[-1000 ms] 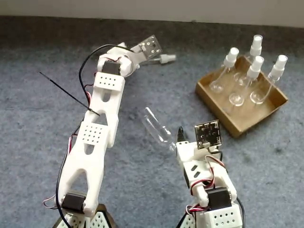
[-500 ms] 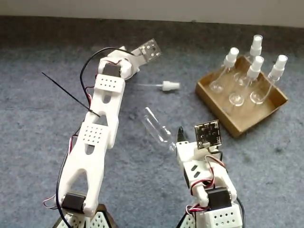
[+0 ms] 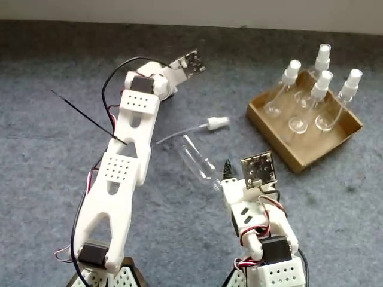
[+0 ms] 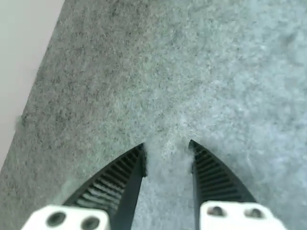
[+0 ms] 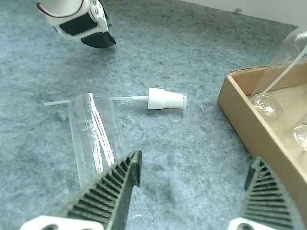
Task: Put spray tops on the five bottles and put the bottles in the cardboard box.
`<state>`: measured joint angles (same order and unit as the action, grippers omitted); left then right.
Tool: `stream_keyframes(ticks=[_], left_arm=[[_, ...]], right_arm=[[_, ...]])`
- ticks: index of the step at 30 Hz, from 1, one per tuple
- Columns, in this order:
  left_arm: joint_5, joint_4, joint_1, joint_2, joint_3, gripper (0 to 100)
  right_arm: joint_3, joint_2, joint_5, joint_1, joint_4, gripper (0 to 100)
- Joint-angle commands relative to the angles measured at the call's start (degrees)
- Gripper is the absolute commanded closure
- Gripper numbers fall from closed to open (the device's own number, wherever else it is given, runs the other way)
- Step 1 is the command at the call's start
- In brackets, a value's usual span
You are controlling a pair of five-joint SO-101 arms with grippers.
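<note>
A white spray top (image 3: 216,123) lies on the grey carpet, its thin tube (image 3: 179,134) running toward the left arm (image 3: 137,119). Next to it a clear bottle (image 3: 197,158) without a top lies on its side. In the right wrist view the bottle (image 5: 93,139) sits just past one fingertip and the spray top (image 5: 166,99) lies beyond it. My right gripper (image 5: 195,163) is open and holds nothing. My left gripper (image 4: 167,146) is open over bare carpet, up near the far edge. The cardboard box (image 3: 269,128) holds several upright bottles (image 3: 286,84) with spray tops.
The box's near wall (image 5: 252,132) lies close beside one right finger. The left arm's wrist (image 5: 79,17) hangs above the carpet beyond the bottle. A pale wall strip (image 3: 191,11) borders the far edge of the carpet.
The left gripper let go of the spray top; it fell to the carpet and rolled closer to the lying bottle. The left wrist turned slightly; the right wrist shifted a little.
</note>
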<state>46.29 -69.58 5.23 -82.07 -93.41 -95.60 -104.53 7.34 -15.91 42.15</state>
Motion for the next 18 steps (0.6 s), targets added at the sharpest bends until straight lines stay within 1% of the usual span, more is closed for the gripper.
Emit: stream_keyframes(ticks=[1,9,13,18], left_arm=[[-0.44,-4.40,1.27,7.43,-1.89,87],[-0.44,-17.05,1.80,14.11,-1.98,87],[-0.35,-21.27,2.33,17.98,-1.98,87],[-0.35,-28.13,6.29,22.29,-1.89,87]], right_arm=[[-7.87,-0.75,0.44,0.40,0.13,68.5],[-7.87,-0.75,0.44,0.66,0.22,68.5],[-7.96,-0.75,0.35,0.66,0.31,68.5],[-7.96,-0.66,0.35,0.66,1.10,68.5]])
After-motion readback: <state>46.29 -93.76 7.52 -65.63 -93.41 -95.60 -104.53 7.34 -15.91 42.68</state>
